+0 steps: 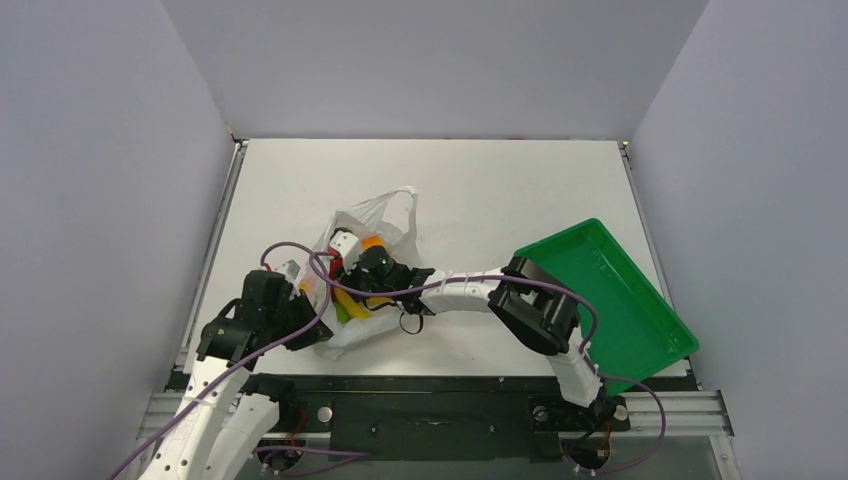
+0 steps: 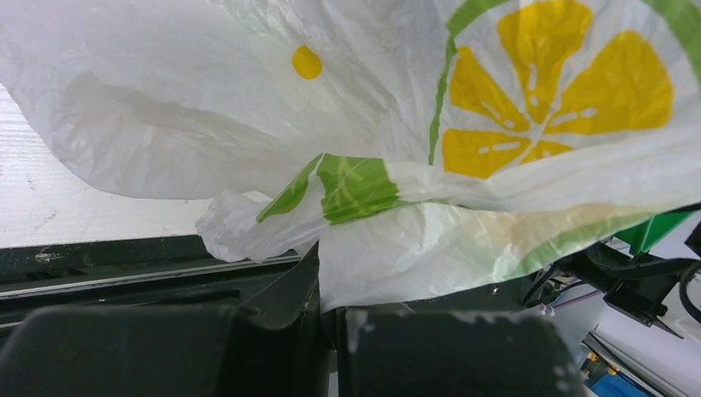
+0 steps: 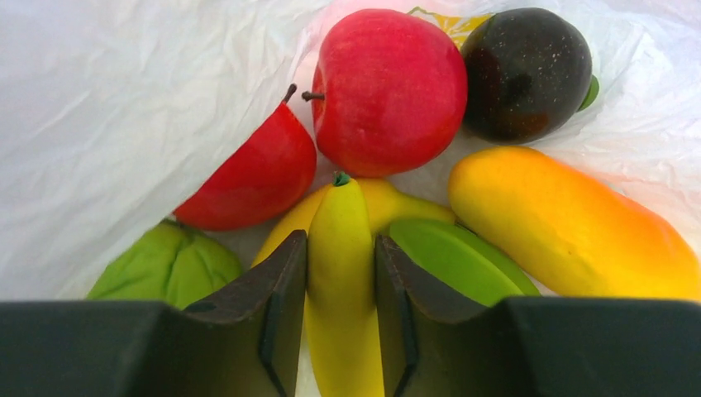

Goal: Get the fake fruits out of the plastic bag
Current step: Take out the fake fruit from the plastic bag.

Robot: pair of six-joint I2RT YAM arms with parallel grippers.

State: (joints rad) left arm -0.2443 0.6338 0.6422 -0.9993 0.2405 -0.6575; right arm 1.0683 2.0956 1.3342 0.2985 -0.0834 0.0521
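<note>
While the white table (image 1: 500,190) carries the green tray (image 1: 610,290) at its right side, the plastic bag (image 1: 385,212) lies crumpled at the near left. The left gripper (image 2: 328,289) is almost closed and pinches a fold of the bag's edge. The right gripper (image 3: 340,248) is inside the bag, its fingers pressed on both sides of a yellow banana (image 3: 339,207), beside a mango (image 3: 570,223), a red apple (image 3: 388,91) and a dark purple piece (image 3: 525,70).

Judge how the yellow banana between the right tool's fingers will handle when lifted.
Probably stiff: the banana holds its shape between the fingers of the right tool. Its glossy, tapering skin may slip or pivot in the pinch. The red apple by its tip may roll once it lifts.
</note>
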